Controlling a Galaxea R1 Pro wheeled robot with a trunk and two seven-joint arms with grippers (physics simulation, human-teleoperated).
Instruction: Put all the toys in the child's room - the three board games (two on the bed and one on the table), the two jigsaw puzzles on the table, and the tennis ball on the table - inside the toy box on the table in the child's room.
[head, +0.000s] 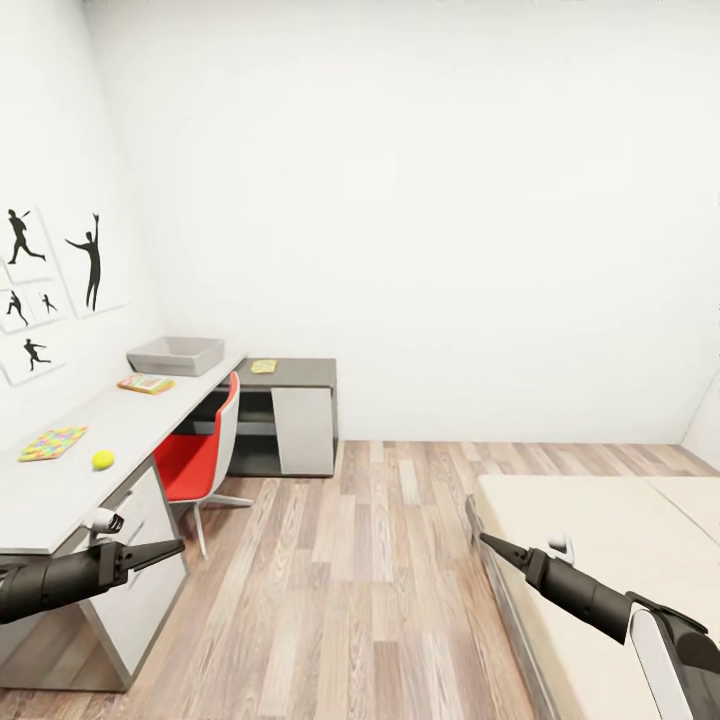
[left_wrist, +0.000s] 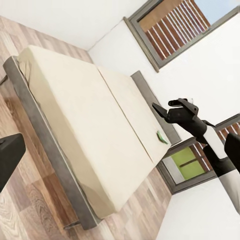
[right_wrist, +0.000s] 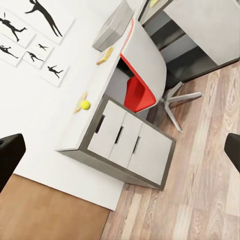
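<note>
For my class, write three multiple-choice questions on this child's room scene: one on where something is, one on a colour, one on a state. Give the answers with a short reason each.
1. Where is the tennis ball?
A. on the table
B. on the bed
C. inside the toy box

2. What colour is the chair seat?
A. blue
B. red
C. green

3. What are the two grippers holding?
A. a board game each
B. one jigsaw puzzle
C. nothing

Answers:
1 A: the ball lies on the table, near a jigsaw puzzle, well apart from the toy box.
2 B: the seat and inner back are red.
3 C: the left gripper and right gripper hang in the air, carrying nothing.
</note>
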